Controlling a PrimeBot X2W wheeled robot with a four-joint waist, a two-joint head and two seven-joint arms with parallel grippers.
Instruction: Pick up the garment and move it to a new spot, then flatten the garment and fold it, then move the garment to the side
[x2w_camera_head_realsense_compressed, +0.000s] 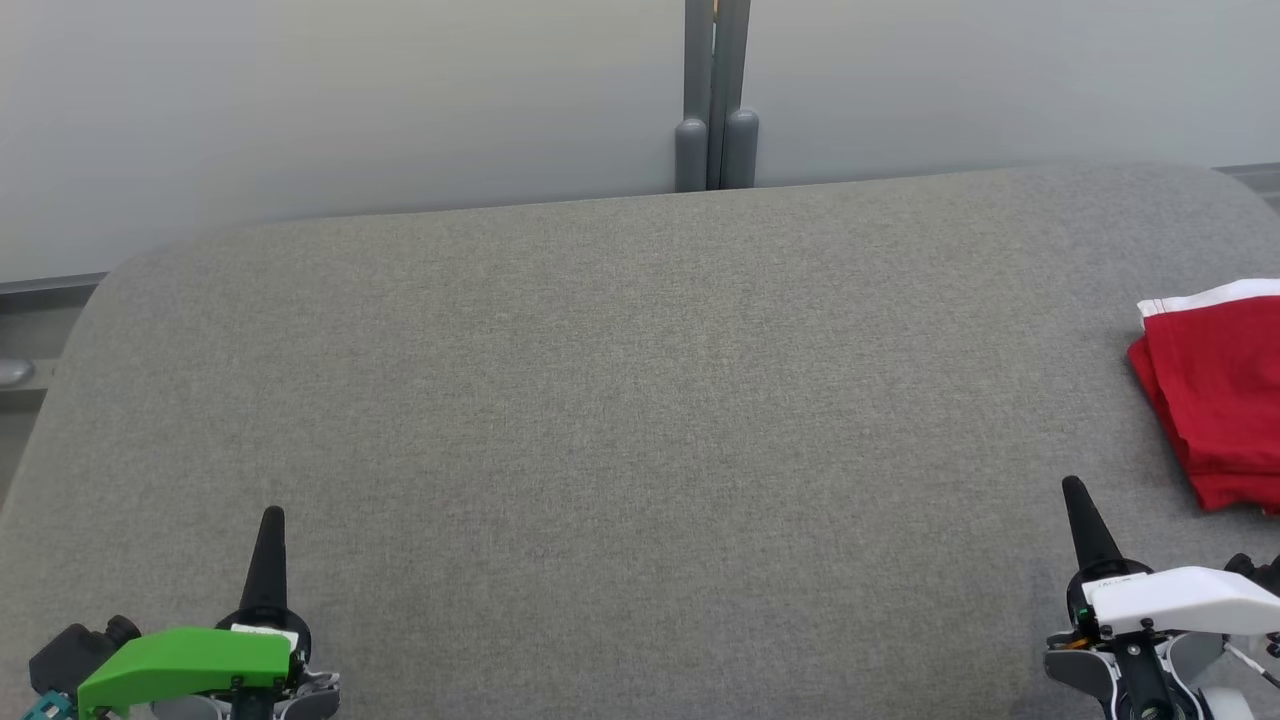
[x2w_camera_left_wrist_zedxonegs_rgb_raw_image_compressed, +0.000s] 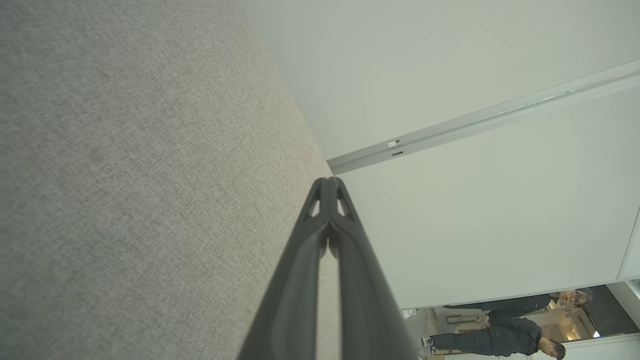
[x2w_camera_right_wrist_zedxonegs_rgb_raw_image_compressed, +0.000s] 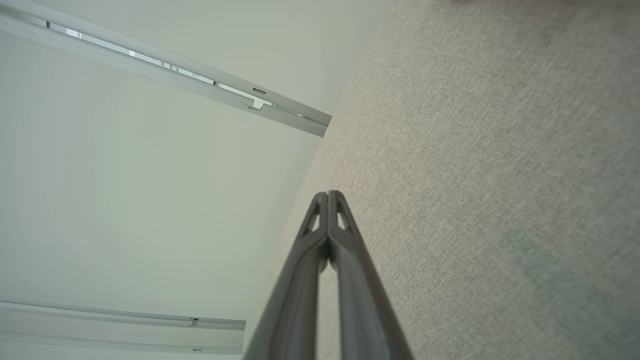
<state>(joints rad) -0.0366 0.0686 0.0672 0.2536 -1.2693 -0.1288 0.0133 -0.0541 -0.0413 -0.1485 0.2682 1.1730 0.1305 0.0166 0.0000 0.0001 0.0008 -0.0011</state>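
Seeing the red garment (x2w_camera_head_realsense_compressed: 1220, 400) lying folded at the right edge of the grey worktop (x2w_camera_head_realsense_compressed: 600, 400). Holding left gripper (x2w_camera_head_realsense_compressed: 271, 525) and right gripper (x2w_camera_head_realsense_compressed: 1076, 495) pressed together, empty. Judging moving, flattening, folding and setting aside as looking done.

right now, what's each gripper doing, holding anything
Left gripper: shut, holding nothing.
Right gripper: shut, holding nothing; the red garment lies apart from it on the grey surface.
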